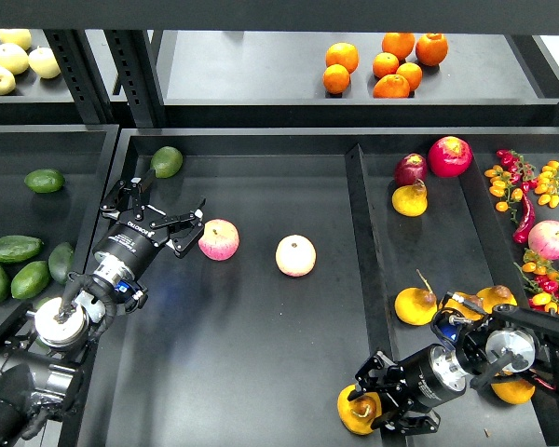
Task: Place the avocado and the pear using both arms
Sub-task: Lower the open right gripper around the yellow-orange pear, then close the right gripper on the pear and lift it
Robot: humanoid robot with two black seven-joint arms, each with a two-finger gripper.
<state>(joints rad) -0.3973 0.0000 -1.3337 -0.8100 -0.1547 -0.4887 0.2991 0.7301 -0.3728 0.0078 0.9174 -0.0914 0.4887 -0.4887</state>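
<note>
The pear (353,411), squat and yellow-orange with a curled brown stem, lies at the front of the middle tray (261,354). My right gripper (380,399) is open, with its fingers on either side of the pear's right half. Several dark green avocados lie in the left tray, the most elongated one (15,248) near its middle. My left gripper (165,199) is open and empty over the middle tray's left part. It is to the right of those avocados and just left of a pink apple (219,239).
A rounder, lighter green avocado (167,161) lies at the middle tray's back left, a second apple (295,255) at its centre. The right tray (447,242) holds more pears, red fruit, an apple and small tomatoes and chillies. Oranges (382,65) sit on the back shelf.
</note>
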